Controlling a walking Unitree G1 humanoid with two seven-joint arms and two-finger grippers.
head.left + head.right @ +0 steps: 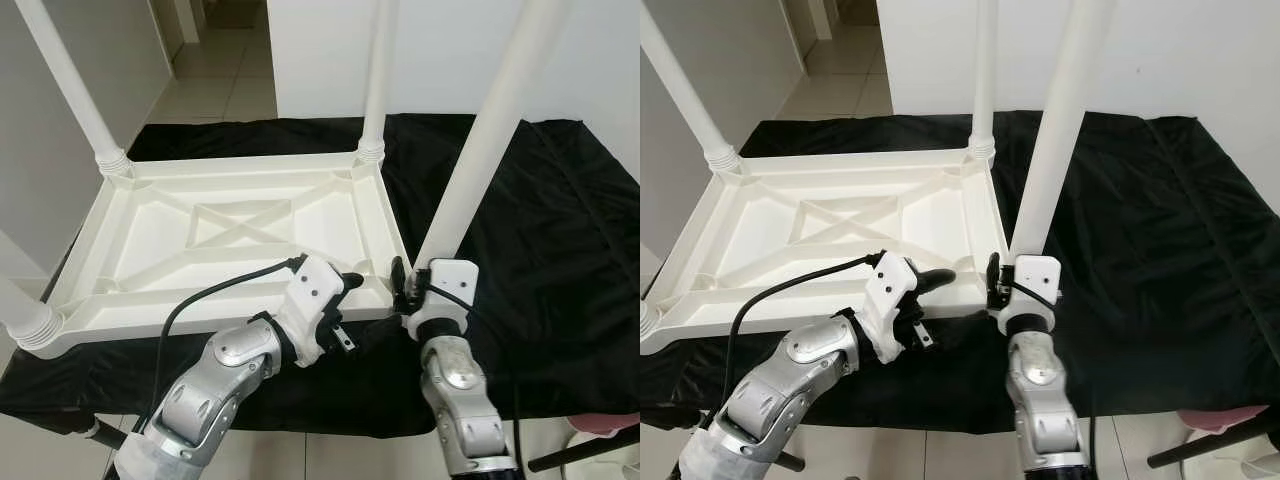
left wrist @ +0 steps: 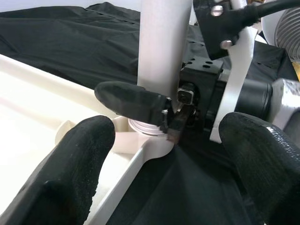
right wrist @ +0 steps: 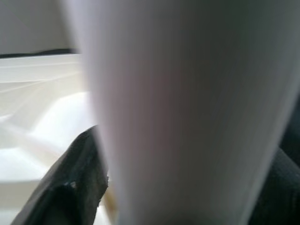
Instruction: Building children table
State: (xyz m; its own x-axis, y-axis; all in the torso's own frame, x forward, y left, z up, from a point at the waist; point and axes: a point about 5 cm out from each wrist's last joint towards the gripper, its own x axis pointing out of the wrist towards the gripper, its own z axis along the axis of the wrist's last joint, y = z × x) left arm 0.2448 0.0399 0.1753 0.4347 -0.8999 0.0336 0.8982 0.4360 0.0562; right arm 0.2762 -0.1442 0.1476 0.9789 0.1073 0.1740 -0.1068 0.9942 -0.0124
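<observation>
Three legs are already standing in the upturned white tabletop [image 1: 240, 230], and the right gripper [image 1: 402, 285] is clasping the fourth leg [image 1: 480, 150] at its corner socket while the left gripper [image 1: 352, 283] is waiting beside it with jaws apart.

Both head views look forward and down on the upturned table top [image 1: 230, 235]; wrist cameras sit close at its 5 o'clock corner leg [image 2: 161, 51].
</observation>
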